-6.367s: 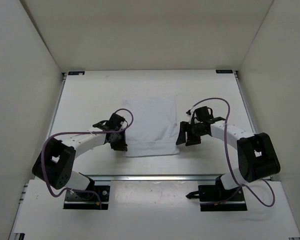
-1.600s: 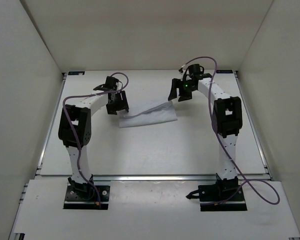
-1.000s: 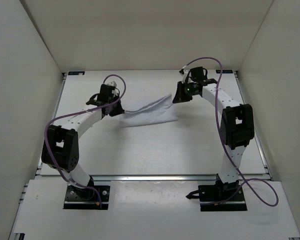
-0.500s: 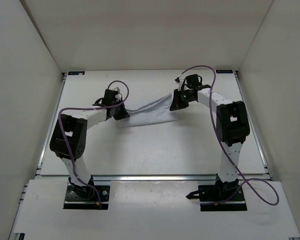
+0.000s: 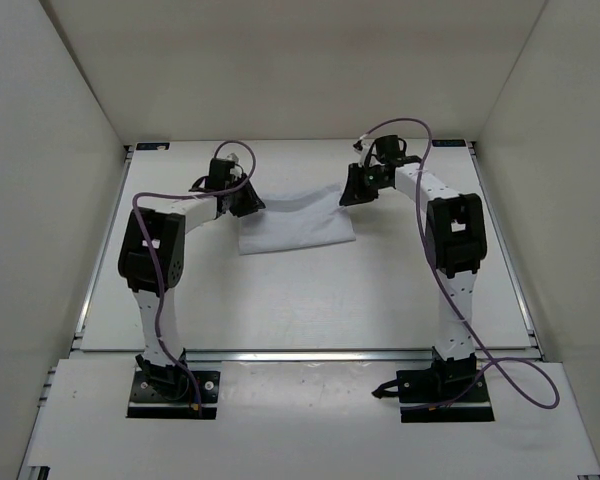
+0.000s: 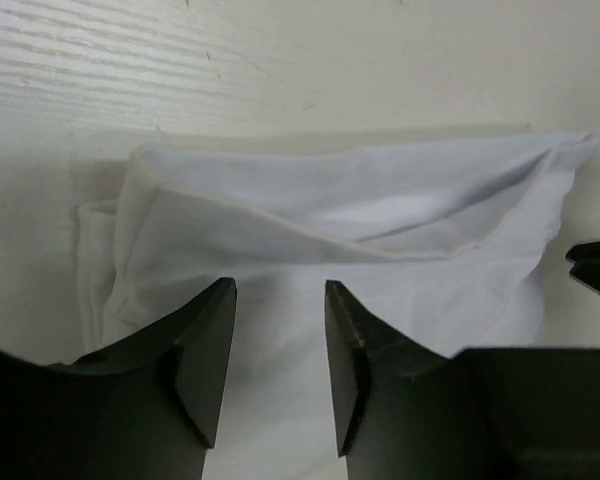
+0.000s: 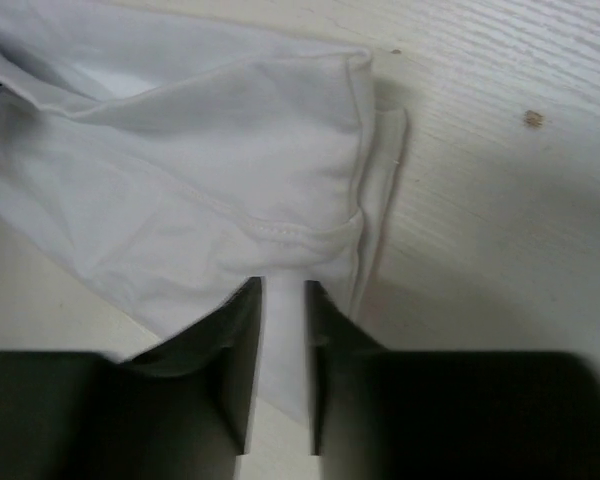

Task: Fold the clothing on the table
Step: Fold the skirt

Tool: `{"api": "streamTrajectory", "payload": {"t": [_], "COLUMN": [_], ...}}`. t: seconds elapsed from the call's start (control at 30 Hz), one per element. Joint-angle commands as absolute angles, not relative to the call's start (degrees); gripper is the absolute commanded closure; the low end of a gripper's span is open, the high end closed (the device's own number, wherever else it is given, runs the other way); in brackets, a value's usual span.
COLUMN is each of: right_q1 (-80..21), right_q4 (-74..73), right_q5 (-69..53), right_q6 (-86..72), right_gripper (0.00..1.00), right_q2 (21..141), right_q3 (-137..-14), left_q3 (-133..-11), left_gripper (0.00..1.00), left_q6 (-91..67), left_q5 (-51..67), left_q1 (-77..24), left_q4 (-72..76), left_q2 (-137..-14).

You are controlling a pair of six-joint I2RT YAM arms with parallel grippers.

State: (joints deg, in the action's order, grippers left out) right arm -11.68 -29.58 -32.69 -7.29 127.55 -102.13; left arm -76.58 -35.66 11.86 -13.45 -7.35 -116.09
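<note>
Now, overhead: both arms reach to the far part of the large flat matte white rectangular table [image 5: 310, 300]. The plain white soft fabric garment [image 5: 295, 220] lies on the table between the two pincers. It is folded into a wide band of more than one layer, with a straight near edge and a slack far edge.

Left pincer [image 5: 246, 199]: sits at the garment's far left corner.
- Wrist view: the black fingers [image 6: 205, 350] stand clearly apart with a moderate gap and nothing clamped between them.
- The garment [image 6: 360, 230] lies just ahead of and beneath the tips.
- Its top layer is puckered into a shallow pocket with raised folds.
- A stacked edge of layers shows ahead and to the left of this pincer.
- The grained table surface [image 6: 280, 60] shows beyond the garment.

Right pincer [image 5: 351, 192]: sits at the garment's far right corner.
- Wrist view: the fingers [image 7: 340, 380] are parted by only a narrow slit.
- White fabric shows through the slit; I cannot tell whether the pads touch it.
- The garment [image 7: 180, 170] spreads ahead and to the left of this pincer.
- A stitched hem curves just ahead of the tips, and a folded edge runs forward from beside the right-hand fingertip.
- To the right of the pincer the table [image 7: 480, 150] shows, with a small brown speck [image 7: 531, 119] on it well ahead of the tips.

A thin purple cable [image 5: 400, 125] loops above the right pincer's wrist; a like one arcs over the left.
</note>
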Motion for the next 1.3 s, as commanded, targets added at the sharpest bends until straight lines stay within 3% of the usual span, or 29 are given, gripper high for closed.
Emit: {"api": "streamTrajectory", "payload": {"t": [0.0, 0.1, 0.17, 0.23, 0.37, 0.43, 0.47, 0.5, 0.77, 1.0, 1.1, 1.27], "right_q1": [-10.90, -10.37, -9.93, -10.72, -12.65, -13.27, -13.62, -13.88, -15.73, -19.15, -19.60, -17.58], "right_q4": [-31.55, -30.94, -30.24, -28.74, -25.32, -24.88, -24.87, -24.87, -14.51, -26.87, -27.07, -23.47], "right_q5": [-31.12, -31.55, -31.99, -31.47, -29.36, -28.74, -28.83, -28.92, -38.30, -37.62, -35.95, -35.60], "right_q6": [-6.59, -7.21, -8.26, -8.35, -8.70, -8.88, -9.05, -9.75, -15.20, -12.14, -10.55, -11.69], "right_gripper": [0.71, 0.56, 0.55, 0.59, 0.69, 0.92, 1.00, 1.00, 1.00, 1.00, 1.00, 1.00], "right_q2": [126.57, 124.11, 122.53, 119.98, 114.18, 112.07, 111.97, 111.45, 116.87, 128.41, 126.05, 115.07], "right_q3": [-102.84, -99.24, -95.64, -91.60, -85.35, -85.69, -86.56, -87.18, -95.17, -108.28, -104.34, -86.44], "left_q3": [-76.83, -73.49, -70.07, -67.34, -61.72, -60.56, -60.03, -59.68, -58.80, -59.59, -59.33, -59.85], "left_gripper": [0.45, 0.27, 0.26, 0.32, 0.65, 0.91, 0.95, 1.00, 1.00, 1.00, 1.00, 1.00], "left_q6": [-33.15, -32.26, -31.73, -32.08, -31.99, -32.96, -33.05, -33.31, -35.59, -34.01, -33.75, -33.66], "left_q5": [11.96, 10.11, 9.40, 10.72, 11.34, 11.51, 11.60, 12.12, 11.16, 11.42, 12.12, 13.36], "left_q1": [-13.10, -13.18, -12.83, -12.57, -14.41, -15.03, -15.55, -15.82, -16.79, -17.14, -16.26, -16.26], "left_q4": [-9.05, -9.84, -10.46, -9.58, -8.71, -7.57, -7.21, -6.68, -3.26, -6.32, -5.89, -6.68], "left_q2": [-110.14, -105.75, -103.90, -102.31, -97.91, -96.60, -96.42, -96.07, -100.10, -103.01, -102.92, -102.66]}}
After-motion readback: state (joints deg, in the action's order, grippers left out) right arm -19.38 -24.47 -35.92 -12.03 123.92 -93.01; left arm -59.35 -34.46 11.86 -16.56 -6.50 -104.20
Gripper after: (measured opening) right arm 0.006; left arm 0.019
